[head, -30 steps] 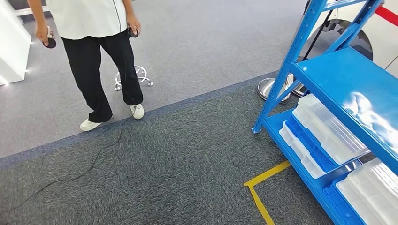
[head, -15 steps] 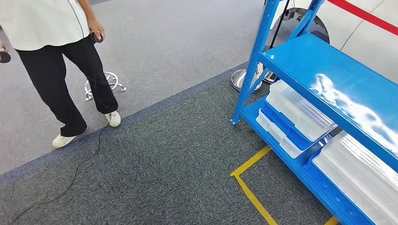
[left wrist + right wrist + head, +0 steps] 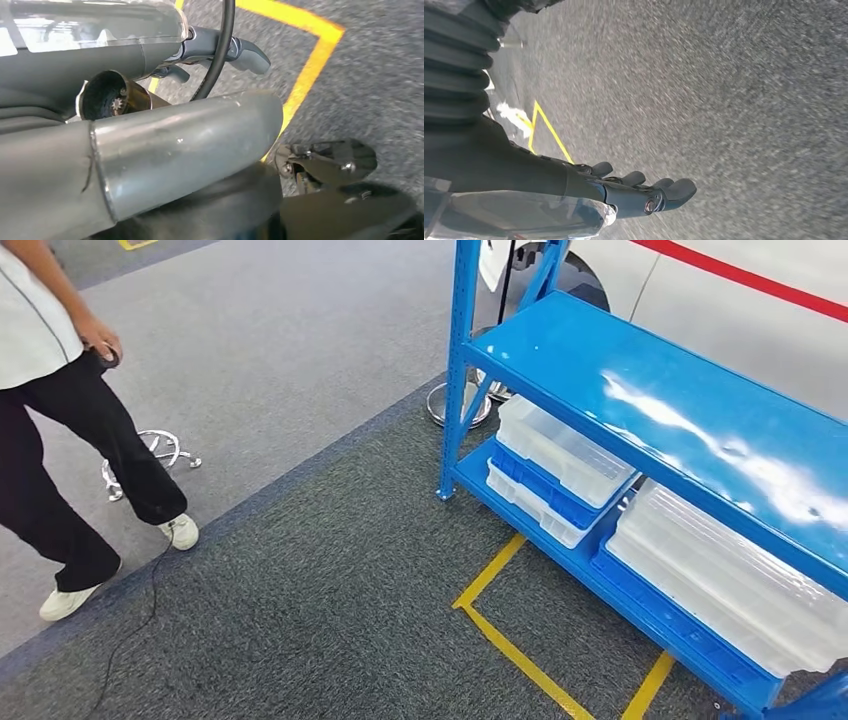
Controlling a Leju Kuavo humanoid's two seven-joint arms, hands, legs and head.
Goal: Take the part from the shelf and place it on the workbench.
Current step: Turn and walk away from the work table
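Note:
A blue metal shelf [image 3: 640, 390] stands at the right of the head view; its middle board is bare and shiny. On its bottom board lie clear lidded bins: two stacked ones [image 3: 560, 455] near the corner post and a larger one [image 3: 730, 580] further right. I cannot make out any part in them. My left hand [image 3: 220, 47] hangs over the carpet with its fingers stretched out and nothing in them. My right hand [image 3: 634, 192] also hangs over the carpet, fingers straight and empty.
A person [image 3: 60, 440] in a white top and black trousers stands at the left, holding a small dark device. Yellow floor tape [image 3: 500, 630] marks the carpet before the shelf. A stool base [image 3: 160, 450], a floor cable [image 3: 130, 640] and a stanchion foot [image 3: 460, 405] are nearby.
The camera has swung to the right: the shelf has slid toward the picture's middle with more of it in view, and the person now sits at the left edge.

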